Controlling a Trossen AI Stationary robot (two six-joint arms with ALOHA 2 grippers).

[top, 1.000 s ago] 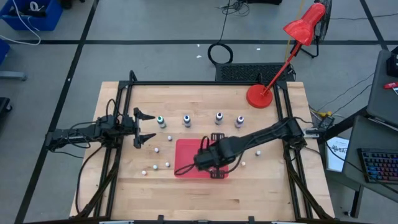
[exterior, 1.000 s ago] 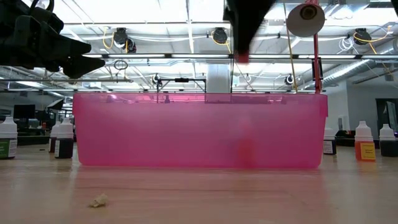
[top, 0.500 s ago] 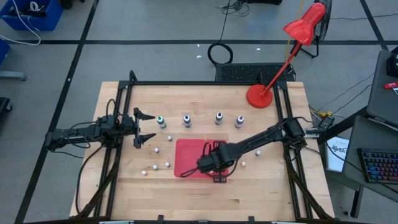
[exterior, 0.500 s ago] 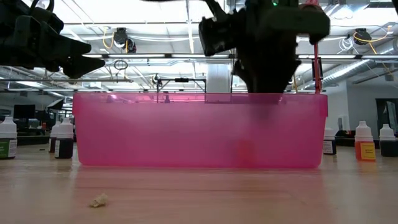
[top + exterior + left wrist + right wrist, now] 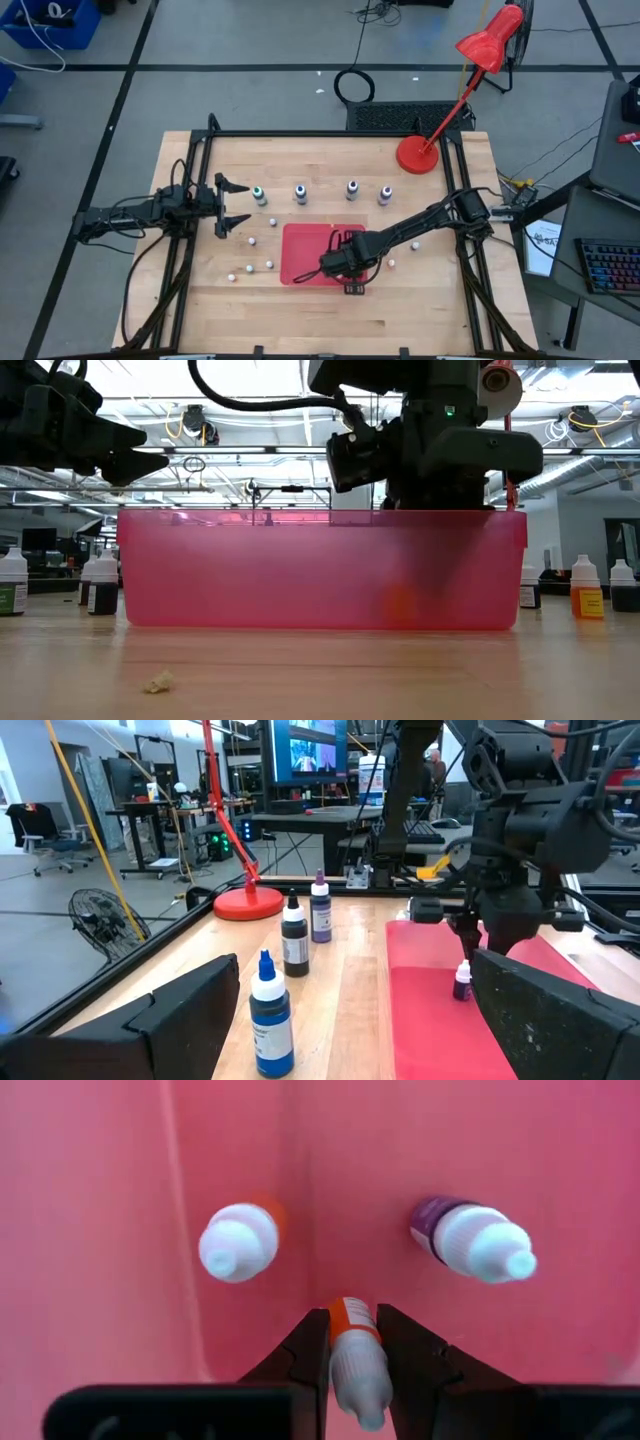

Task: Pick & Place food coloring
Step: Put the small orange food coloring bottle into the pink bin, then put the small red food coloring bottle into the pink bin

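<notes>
**Small orange-banded bottle held low inside the red bin**

The right gripper (image 5: 352, 1342) is lowered into the red bin (image 5: 300, 245), near its near-right part, and its fingers are clamped on a small bottle with an orange band (image 5: 355, 1355). The bottle is gripped across its body just under the cap, which probably keeps it upright and lets it be stood on the bin floor rather than dropped. Two more small bottles are already seen standing in the bin: one with an orange body (image 5: 238, 1243) and one with a purple body (image 5: 470, 1243). Both stand near the held bottle but apart from it, so enough room for a set-down seems to be left between them.

The left gripper (image 5: 226, 205) is parked over the left of the table, with its fingers spread wide and nothing between them.

A row of four larger food coloring bottles (image 5: 300, 193) is left standing beyond the bin, toward the far side of the table, with green, blue, grey and purple tops. Several small white items (image 5: 250, 241), too tiny to identify, are scattered on the wood left of the bin, and a couple lie to its right. A red desk lamp (image 5: 418, 155) stands at the far right corner, well clear of the work. From table height, the bin's translucent wall is all that stands between the camera and the held bottle.
</notes>
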